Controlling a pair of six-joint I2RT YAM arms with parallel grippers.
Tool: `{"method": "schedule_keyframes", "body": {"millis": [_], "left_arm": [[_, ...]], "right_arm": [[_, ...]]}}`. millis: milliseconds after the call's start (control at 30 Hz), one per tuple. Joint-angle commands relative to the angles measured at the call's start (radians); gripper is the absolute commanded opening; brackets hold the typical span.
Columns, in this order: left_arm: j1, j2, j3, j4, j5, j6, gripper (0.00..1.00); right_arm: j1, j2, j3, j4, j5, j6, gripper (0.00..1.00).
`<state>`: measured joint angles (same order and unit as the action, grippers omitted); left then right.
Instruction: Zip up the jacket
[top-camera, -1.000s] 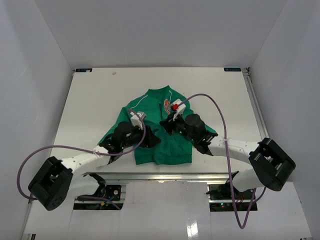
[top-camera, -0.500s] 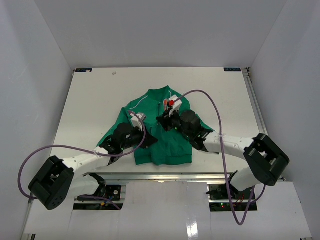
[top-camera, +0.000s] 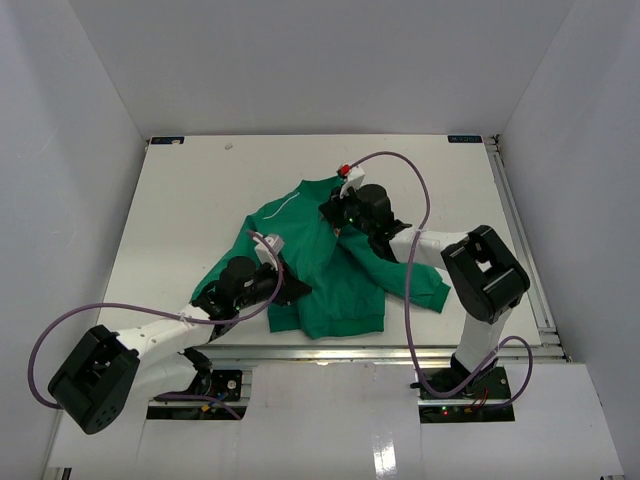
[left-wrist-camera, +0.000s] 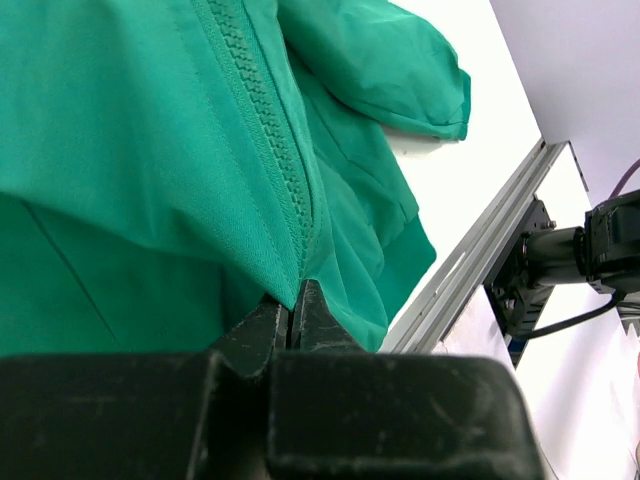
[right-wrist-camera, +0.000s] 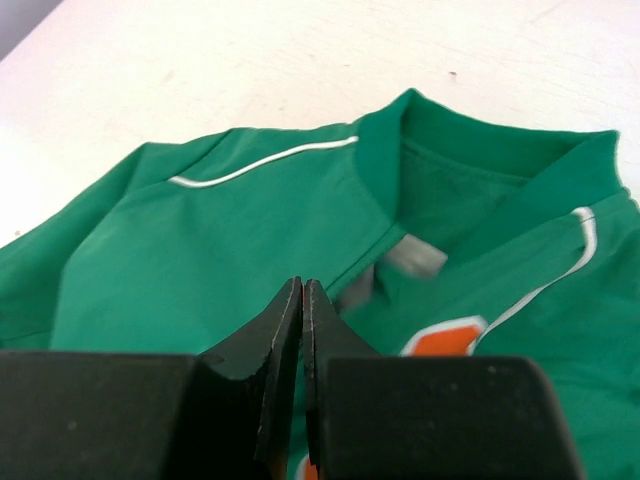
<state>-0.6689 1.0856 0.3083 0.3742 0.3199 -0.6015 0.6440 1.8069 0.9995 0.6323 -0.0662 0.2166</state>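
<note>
1. Closest to the arm bases, the left gripper (left-wrist-camera: 296, 310) is at the lower front of the jacket (top-camera: 335, 285), a bit above the hem. Its jaws are squeezed right together with a bit of front fabric pinched between the tips, right by the zipper (left-wrist-camera: 262, 130).
2. From that pinch the zipper teeth run up and away across the front.
3. The jacket lies front-up around the middle of the white table (top-camera: 190, 190). It's a bit skewed and rumpled, with the hem just inside the near metal rail (left-wrist-camera: 470, 265) and the collar pointing away from the arms.
4. One sleeve (top-camera: 425, 288) stretches out toward the right side.
5. Further back, the right gripper (right-wrist-camera: 302, 300) is over the upper chest, just short of the collar (right-wrist-camera: 425, 125). Its jaws are closed to a hairline slit, and honestly I can't tell if anything's caught in there.
6. In its wrist view the orange emblem (right-wrist-camera: 445, 337) sits just right of the tips, and white piping (right-wrist-camera: 265, 166) runs across the shoulder.
</note>
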Motion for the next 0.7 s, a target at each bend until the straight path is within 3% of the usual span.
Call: {"method": "schedule_keyframes", "body": {"millis": [0,467,667], "left_arm": [[-0.008,0.009,-0.037,0.008,0.054,-0.026,0.0],[-0.008,0.046,-0.077,0.051,-0.001,-0.047,0.0],[-0.008,0.057,-0.115,0.097,-0.033,-0.089,0.0]], "right_arm": [[-0.1,0.049,0.091,0.044,0.0,0.027,0.08],[-0.273,0.189,0.353,-0.029,-0.093,0.042,0.08],[-0.306,0.226,0.387,-0.022,-0.132,0.074,0.08]]}}
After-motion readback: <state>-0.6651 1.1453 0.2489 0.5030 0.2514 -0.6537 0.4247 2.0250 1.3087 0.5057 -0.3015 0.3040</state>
